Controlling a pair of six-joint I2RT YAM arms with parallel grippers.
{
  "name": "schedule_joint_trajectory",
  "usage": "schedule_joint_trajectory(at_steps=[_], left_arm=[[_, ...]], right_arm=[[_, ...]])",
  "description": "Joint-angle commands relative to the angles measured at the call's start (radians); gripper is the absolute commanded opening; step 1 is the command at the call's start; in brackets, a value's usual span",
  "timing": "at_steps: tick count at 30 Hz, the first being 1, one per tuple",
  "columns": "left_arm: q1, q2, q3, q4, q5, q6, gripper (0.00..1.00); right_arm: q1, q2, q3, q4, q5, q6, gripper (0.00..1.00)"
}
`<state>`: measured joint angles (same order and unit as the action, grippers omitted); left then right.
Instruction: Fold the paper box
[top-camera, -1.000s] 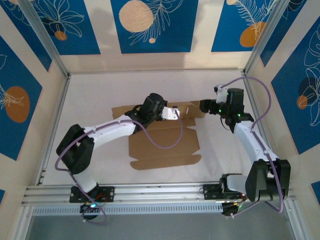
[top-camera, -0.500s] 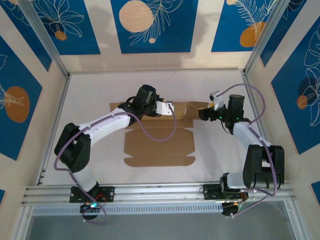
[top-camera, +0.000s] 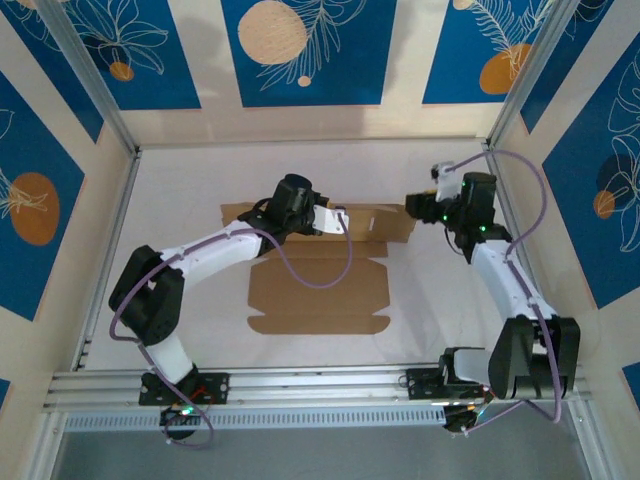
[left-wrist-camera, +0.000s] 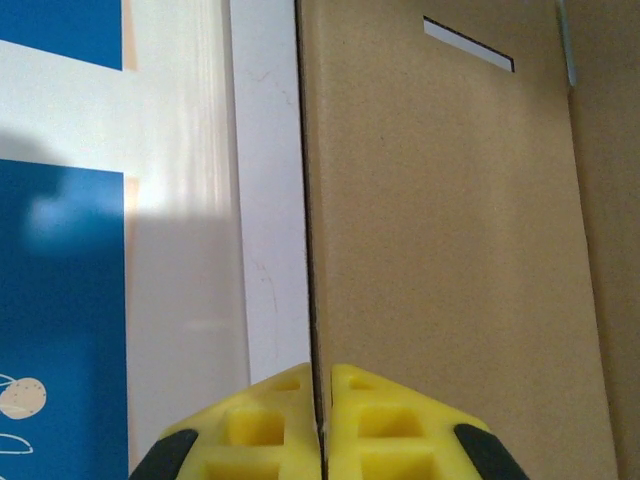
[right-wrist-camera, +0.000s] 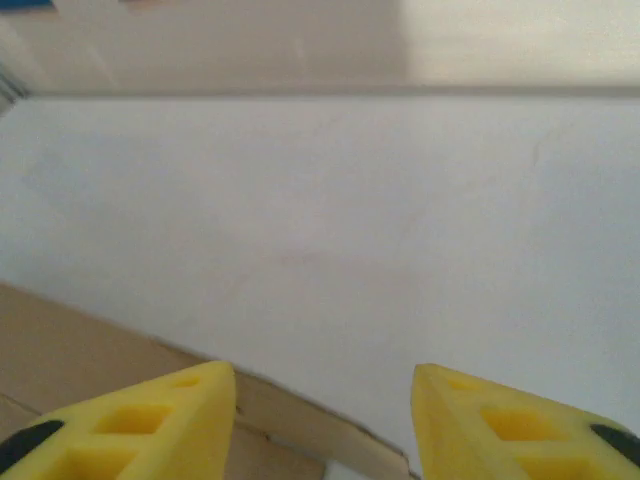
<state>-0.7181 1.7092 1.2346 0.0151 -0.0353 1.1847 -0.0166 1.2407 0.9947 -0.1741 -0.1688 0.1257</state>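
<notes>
1 paper box (top-camera: 320, 300) on 1 table (top-camera: 190, 180).

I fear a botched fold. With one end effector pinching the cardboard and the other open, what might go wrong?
The left end effector grips only the thin edge of the paper box; it may slip or tear. The right end effector stands open over the flap's end; closing could miss or crease it.

The left gripper (left-wrist-camera: 320, 420) sat at the bottom edge of the frame, its two yellow fingers (left-wrist-camera: 385, 425) pressed together on the thin edge of the paper box (left-wrist-camera: 450, 250). The brown panel ran upward from the seam and carried one narrow slot (left-wrist-camera: 468, 45) (near the top). Left of the panel lay a strip of white table (left-wrist-camera: 265, 200), then a blue-and-cream wall (left-wrist-camera: 60, 280).
</notes>
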Motion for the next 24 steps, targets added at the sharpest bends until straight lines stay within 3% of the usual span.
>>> schedule_joint_trajectory(at_steps=[1,4,8,12,24], left_arm=[[-0.01,0.012,-0.004,-0.026,-0.015,0.0,0.0],[-0.015,0.011,0.002,-0.026,-0.025,-0.009,0.0],[-0.021,0.003,-0.005,-0.019,-0.031,-0.023,0.0],[-0.026,-0.012,-0.019,-0.002,-0.04,-0.035,0.0],[-0.031,-0.049,-0.019,-0.018,-0.027,-0.068,0.0]], right_arm=[[0.022,0.025,0.09,-0.201,-0.048,0.153,0.42],[0.035,0.082,0.165,-0.29,-0.074,0.317,0.4],[0.048,0.242,0.314,-0.468,-0.302,0.463,0.47],[0.065,0.341,0.366,-0.591,-0.411,0.536,0.51],[0.065,0.339,0.205,-0.391,-0.587,0.738,0.52]])
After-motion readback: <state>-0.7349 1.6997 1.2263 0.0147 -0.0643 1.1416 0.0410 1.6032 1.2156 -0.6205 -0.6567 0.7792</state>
